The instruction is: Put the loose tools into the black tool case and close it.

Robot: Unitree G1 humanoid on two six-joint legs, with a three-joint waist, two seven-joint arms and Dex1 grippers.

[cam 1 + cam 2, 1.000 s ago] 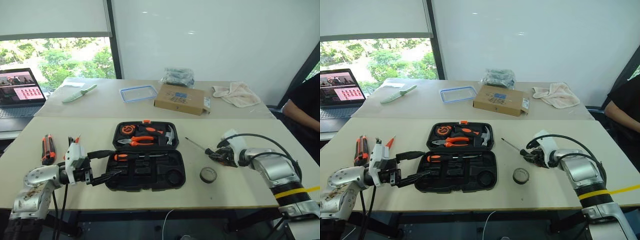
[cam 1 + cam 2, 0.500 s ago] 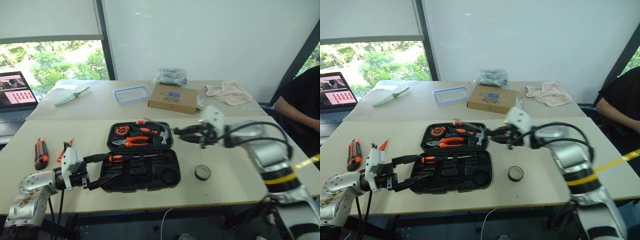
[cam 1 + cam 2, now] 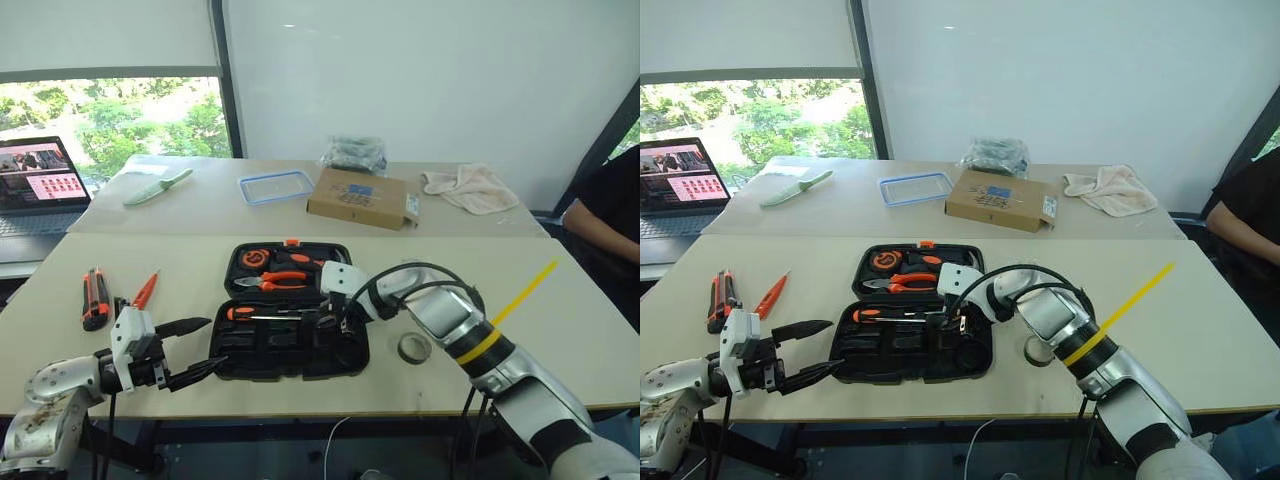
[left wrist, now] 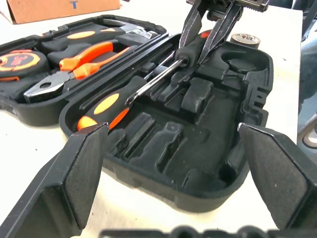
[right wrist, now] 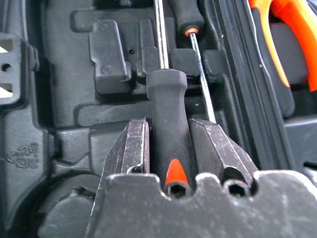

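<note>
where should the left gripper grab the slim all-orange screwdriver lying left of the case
The slim all-orange screwdriver is probably best taken on its thick orange handle, from above. It lies flat on the table, angled with its tip away from the robot, so the open left gripper should straddle the handle crosswise. The chunky black-and-orange utility knife lies apart to its left, leaving finger room.

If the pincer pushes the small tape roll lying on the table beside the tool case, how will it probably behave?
The tape roll lies flat on the table, so a push would probably slide it, not roll it. It looks small and hollow, so likely light. If tipped onto its edge, its round shape might let it roll away.
</note>
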